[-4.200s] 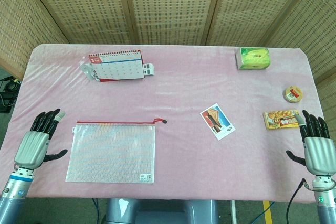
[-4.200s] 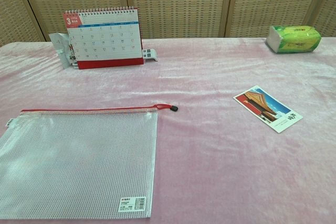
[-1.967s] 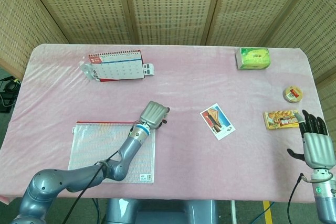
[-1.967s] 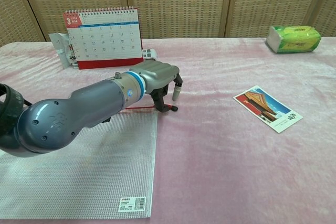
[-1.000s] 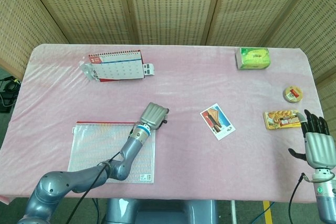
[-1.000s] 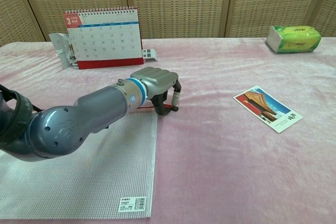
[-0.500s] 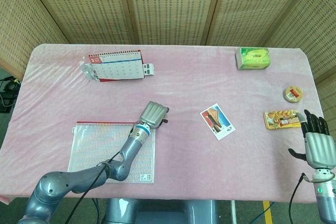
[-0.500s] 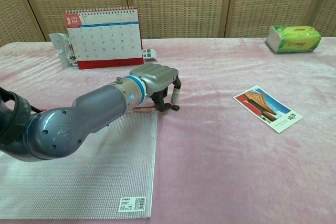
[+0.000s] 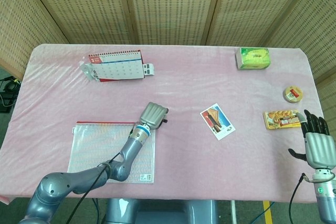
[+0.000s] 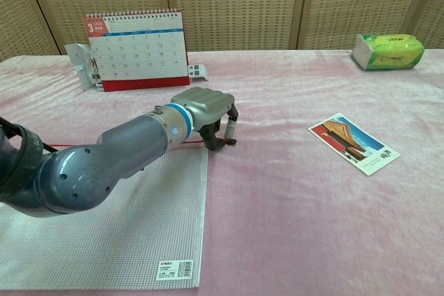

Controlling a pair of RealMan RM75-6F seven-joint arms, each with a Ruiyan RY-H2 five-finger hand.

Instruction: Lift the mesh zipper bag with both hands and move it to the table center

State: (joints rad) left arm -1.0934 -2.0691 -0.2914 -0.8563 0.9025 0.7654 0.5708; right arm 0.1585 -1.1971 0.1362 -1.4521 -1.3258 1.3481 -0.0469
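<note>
One mesh bag [image 10: 104,227] lies flat; my left hand [image 10: 205,105] curls fingers [image 10: 232,127] at its zipper pull, grip unclear; my right hand [image 9: 318,148] spread, empty.

Staged robot test setup, lab-type room: bench [image 9: 173,85] under a pink cloth, woven screens [image 9: 168,6] closing off the top of frame, cables [image 9: 8,90] on the floor at left edge. Props: calendar [image 9: 116,65], tissue pack [image 9: 254,58], postcard [image 9: 217,121].

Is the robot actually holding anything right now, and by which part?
Its left hand curls over the clear mesh zipper bag's red zipper corner; an actual grip cannot be told. Right hand holds nothing.
</note>
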